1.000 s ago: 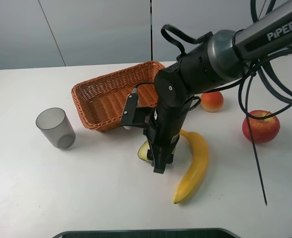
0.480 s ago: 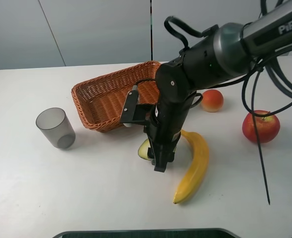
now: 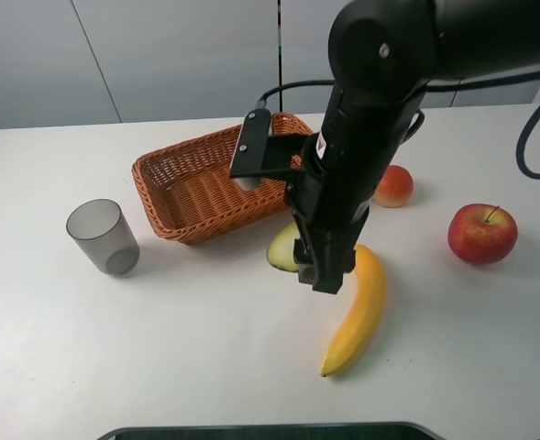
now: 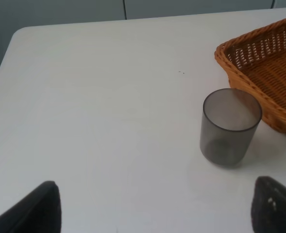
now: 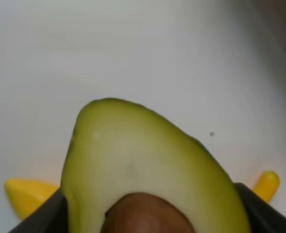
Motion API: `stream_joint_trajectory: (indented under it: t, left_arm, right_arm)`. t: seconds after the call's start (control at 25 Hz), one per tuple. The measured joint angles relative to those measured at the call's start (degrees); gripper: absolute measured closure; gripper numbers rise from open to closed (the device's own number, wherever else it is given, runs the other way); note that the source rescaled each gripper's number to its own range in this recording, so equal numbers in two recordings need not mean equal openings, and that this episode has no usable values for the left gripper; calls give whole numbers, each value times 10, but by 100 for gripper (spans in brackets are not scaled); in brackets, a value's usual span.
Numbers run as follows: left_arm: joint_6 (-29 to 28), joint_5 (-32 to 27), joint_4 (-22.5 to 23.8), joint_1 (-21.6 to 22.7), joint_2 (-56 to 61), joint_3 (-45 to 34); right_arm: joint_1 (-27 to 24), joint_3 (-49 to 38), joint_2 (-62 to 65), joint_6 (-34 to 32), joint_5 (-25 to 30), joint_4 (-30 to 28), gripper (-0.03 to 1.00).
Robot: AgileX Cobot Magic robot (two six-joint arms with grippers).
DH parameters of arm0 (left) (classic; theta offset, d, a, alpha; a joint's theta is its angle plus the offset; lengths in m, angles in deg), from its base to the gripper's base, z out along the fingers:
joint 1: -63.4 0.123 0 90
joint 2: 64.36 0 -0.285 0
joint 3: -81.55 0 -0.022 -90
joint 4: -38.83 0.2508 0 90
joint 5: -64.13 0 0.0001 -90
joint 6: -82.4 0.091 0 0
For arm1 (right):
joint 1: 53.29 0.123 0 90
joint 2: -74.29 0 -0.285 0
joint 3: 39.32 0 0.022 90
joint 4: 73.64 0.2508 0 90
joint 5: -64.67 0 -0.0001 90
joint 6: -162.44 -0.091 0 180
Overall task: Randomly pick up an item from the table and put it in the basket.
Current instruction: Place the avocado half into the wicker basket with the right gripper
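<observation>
My right gripper (image 3: 317, 268) is shut on the halved avocado (image 3: 284, 247) and holds it above the white table (image 3: 114, 348), just in front of the wicker basket (image 3: 173, 165). In the right wrist view the avocado (image 5: 133, 160) fills the frame, with pale green flesh and the brown pit at the lower edge, between the right gripper's (image 5: 152, 216) dark fingers (image 5: 36, 218). My left gripper (image 4: 157, 213) is shut and empty, low over the table near the grey cup (image 4: 229, 127). The basket's corner (image 4: 264, 73) shows beyond the cup.
A yellow banana (image 3: 361, 312) lies under and to the right of the held avocado. An orange-red peach (image 3: 393, 186) and a red apple (image 3: 481, 234) sit at the right. The grey cup (image 3: 103, 236) stands left of the basket.
My right arm has risen and shifted slightly right and toward the basket, lifting the avocado off the table. The banana, cup and basket have not moved.
</observation>
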Motion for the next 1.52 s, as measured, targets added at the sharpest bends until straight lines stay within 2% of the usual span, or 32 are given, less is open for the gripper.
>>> stream_joint_trajectory:
  t: [0.16,0.28,0.72,1.2,1.32,1.52]
  left_arm:
    - [0,0,0,0,0,0]
    - [0,0,0,0,0,0]
    - [0,0,0,0,0,0]
    - [0,0,1,0,0,0]
    - [0,0,1,0,0,0]
    - [0,0,1,0,0,0]
  right_arm:
    - [-12,41,13,0,55,-9,95]
    - [-22,64,15,0,67,-20,95]
    - [-59,124,-10,22,69,-57,95]
    - [-77,263,-134,43,69,-84,95]
    - [-77,305,-173,45,55,-84,95]
    - [-77,337,-223,45,-14,-84,95]
